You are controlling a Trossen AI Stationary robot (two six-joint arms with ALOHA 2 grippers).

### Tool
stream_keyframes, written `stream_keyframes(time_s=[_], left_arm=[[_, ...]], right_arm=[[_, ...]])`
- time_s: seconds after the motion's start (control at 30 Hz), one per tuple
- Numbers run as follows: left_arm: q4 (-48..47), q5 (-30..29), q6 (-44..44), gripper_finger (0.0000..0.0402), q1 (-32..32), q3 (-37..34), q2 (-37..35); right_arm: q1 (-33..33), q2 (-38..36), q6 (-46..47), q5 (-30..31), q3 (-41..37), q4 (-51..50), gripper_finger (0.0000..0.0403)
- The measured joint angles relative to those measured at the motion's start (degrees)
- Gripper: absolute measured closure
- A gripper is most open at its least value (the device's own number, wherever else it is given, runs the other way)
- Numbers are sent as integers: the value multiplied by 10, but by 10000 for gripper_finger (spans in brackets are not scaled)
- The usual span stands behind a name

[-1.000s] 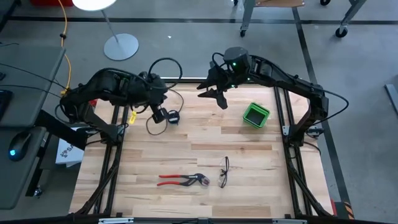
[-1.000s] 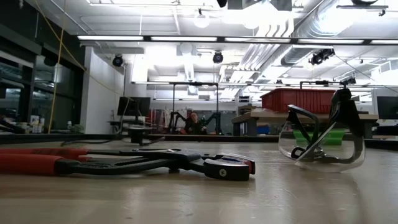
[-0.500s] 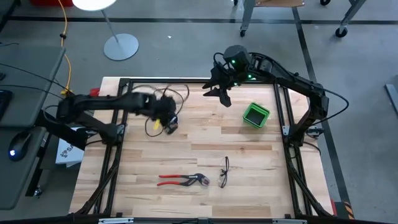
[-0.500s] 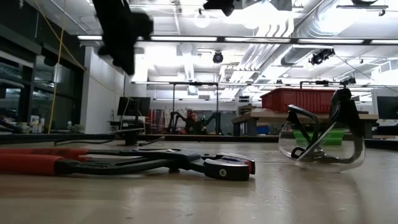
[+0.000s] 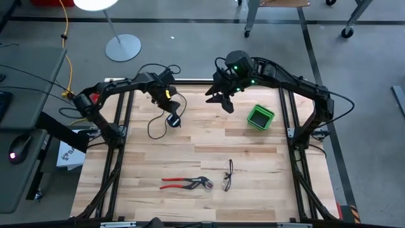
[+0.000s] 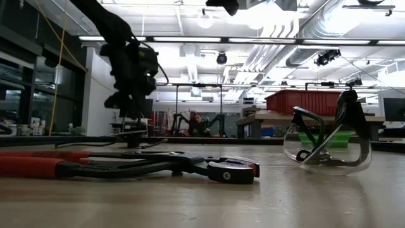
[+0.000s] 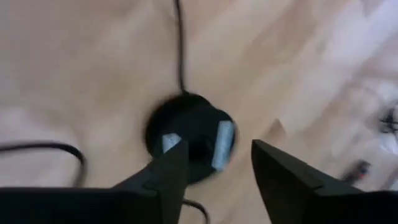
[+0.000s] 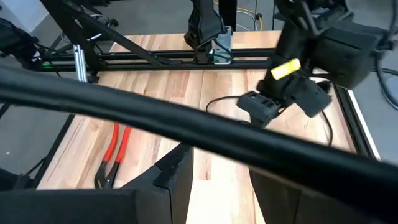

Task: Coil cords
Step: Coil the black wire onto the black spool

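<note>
Wrist-visible: reel (image 7: 189, 137) (pale centre mark)

Left arm reaches over the table's far left part; left gripper (image 5: 172, 114) points downward, fingers (image 7: 280, 180) parted, holding nothing. Right arm waits raised at the far edge; right gripper (image 5: 221, 100) stands parted, empty.
</note>
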Motion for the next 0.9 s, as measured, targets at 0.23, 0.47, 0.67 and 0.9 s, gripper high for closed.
stream_keyframes(time_s=[0.23, 0.47, 0.67, 0.9], left_arm=[[4, -36, 34, 202, 9, 23, 61], [-36, -26, 59, 202, 11, 26, 109], [-36, 2, 59, 202, 11, 25, 111], [-42, 37, 57, 202, 13, 24, 112]], right_arm=[[17, 0, 28, 26, 0, 7, 261], [19, 0, 54, 27, 0, 10, 261], [19, 0, 54, 31, 0, 12, 261], [19, 0, 54, 43, 0, 12, 261]])
